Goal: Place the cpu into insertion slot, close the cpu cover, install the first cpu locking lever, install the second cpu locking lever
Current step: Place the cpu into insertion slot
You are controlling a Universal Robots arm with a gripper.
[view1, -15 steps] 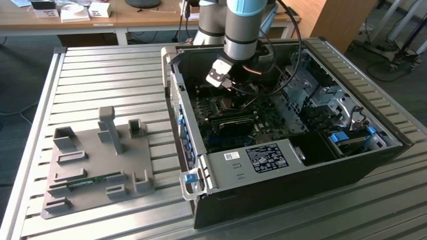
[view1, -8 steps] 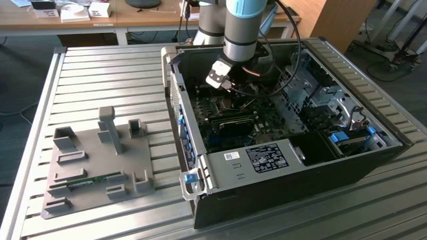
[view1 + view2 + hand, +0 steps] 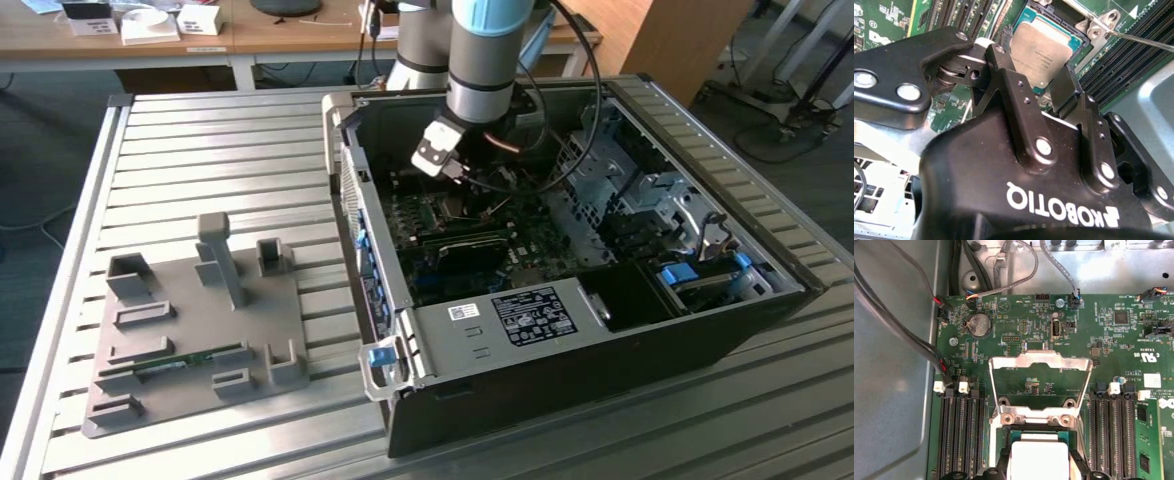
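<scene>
- Inside the open computer case on the slatted tabletop, the arm's pincer reaches down over the dark green motherboard.
- In the second wrist view the pincer appears clamped on the cpu, with a black finger against each of two opposite edges.
- The cpu sits at the insertion slot, between the banks of memory slots. It cannot be told whether it is fully seated or just above.
- The cpu cover stands open, swung up off the slot on its hinge.
- Handling, as a judgement: the chip looks light, stiff and flat, and its smooth metal top is likely to slip. Its underside contacts are probably fragile, so the side edges are the place to hold it, level and gently.
</scene>
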